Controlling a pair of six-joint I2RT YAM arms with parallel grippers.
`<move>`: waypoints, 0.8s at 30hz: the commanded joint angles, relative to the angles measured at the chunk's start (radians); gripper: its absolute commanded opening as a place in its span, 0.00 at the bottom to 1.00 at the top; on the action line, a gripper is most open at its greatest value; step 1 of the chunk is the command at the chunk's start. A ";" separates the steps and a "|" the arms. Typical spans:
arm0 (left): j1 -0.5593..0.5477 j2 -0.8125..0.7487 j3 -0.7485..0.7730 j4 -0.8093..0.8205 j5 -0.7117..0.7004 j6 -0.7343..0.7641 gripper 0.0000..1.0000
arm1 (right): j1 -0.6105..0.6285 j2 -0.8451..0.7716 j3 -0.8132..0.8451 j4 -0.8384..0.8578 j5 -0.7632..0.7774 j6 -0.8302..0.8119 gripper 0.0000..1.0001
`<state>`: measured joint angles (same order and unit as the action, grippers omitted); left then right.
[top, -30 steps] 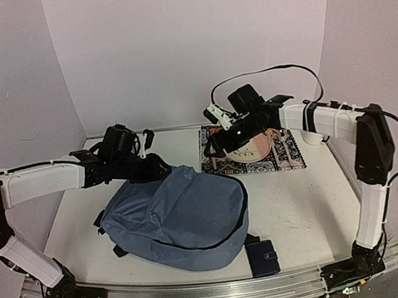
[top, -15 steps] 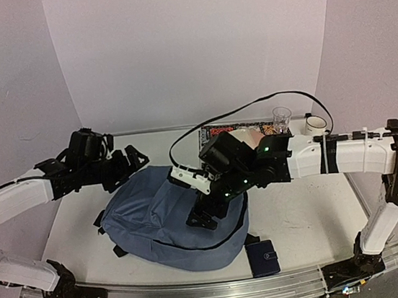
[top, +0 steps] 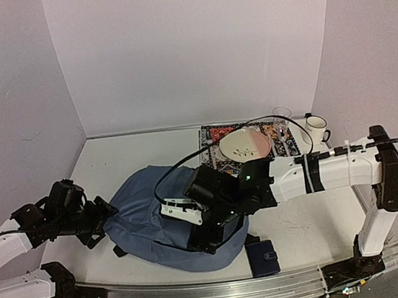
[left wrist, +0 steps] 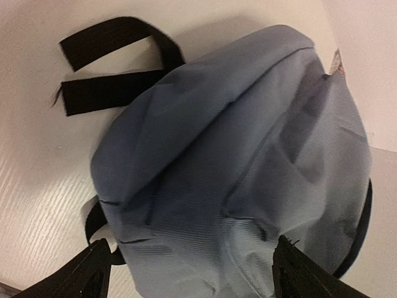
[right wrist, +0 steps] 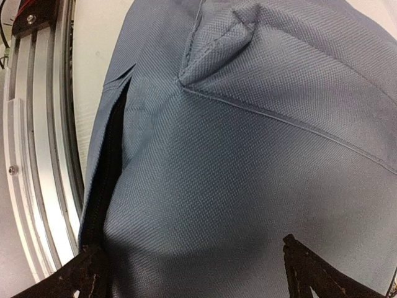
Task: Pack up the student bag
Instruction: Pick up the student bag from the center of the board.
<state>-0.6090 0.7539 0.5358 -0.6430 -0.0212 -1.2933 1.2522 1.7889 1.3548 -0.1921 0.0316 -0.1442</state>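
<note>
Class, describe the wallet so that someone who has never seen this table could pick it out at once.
Find the large slate-blue student bag in the middle of the white table. At its near right corner, by the metal rail along the front edge, the wallet lies flat. It is small, rectangular and dark navy, far darker than the bag.

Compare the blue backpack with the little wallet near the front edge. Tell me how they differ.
The student bag is by far the bigger; the wallet is small. The student bag is slate blue with black straps; the wallet is dark navy. The student bag lies soft and rumpled; the wallet lies flat and rectangular. Both rest on the table, side by side.
</note>
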 commanded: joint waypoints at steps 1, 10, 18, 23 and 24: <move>0.001 0.005 -0.058 -0.018 -0.009 -0.106 0.90 | 0.007 0.021 0.052 -0.047 0.050 -0.016 0.98; 0.002 0.147 -0.152 0.390 0.085 -0.118 0.63 | 0.014 0.012 0.058 -0.064 0.047 -0.011 0.98; 0.002 0.115 -0.095 0.435 0.000 -0.062 0.01 | 0.014 -0.028 0.078 -0.127 0.075 -0.001 0.98; 0.002 0.053 0.026 0.255 -0.128 -0.016 0.00 | 0.028 -0.029 0.121 -0.155 0.017 -0.001 0.98; 0.002 0.052 0.052 0.237 -0.143 -0.004 0.00 | 0.036 -0.027 0.130 -0.163 0.017 -0.006 0.98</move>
<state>-0.6122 0.8523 0.4379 -0.3567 -0.0245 -1.3512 1.2610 1.8061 1.4204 -0.2820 0.0739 -0.1495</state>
